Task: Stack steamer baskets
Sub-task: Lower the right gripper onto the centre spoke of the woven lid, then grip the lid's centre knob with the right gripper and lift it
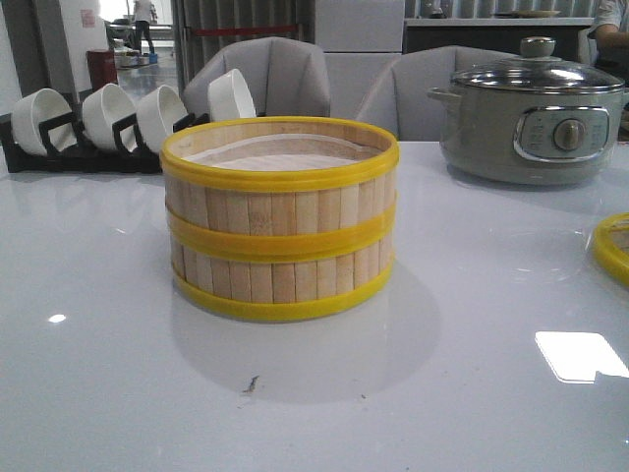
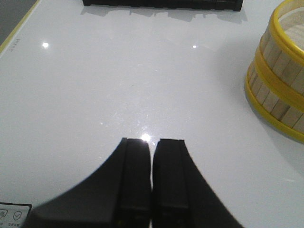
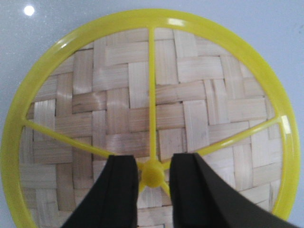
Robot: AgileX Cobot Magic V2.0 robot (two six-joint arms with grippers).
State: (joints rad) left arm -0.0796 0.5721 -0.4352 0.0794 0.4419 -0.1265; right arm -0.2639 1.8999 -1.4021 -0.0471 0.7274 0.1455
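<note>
Two steamer baskets (image 1: 280,216) stand stacked in the middle of the white table, with pale slat walls and yellow rims; the top one is uncovered. Their side also shows in the left wrist view (image 2: 280,90). The woven-bamboo lid (image 3: 199,109), with a yellow rim and spokes, lies flat at the table's right edge (image 1: 613,246). My right gripper (image 3: 153,164) is right over the lid's centre. Its jaws are open and straddle the yellow knob (image 3: 153,173) with small gaps on both sides. My left gripper (image 2: 152,142) is shut and empty, well above bare table to the left of the stack.
A grey electric pot (image 1: 531,118) with a glass lid stands at the back right. A black rack with several white bowls (image 1: 108,123) stands at the back left; its base shows in the left wrist view (image 2: 161,4). Grey chairs are behind the table.
</note>
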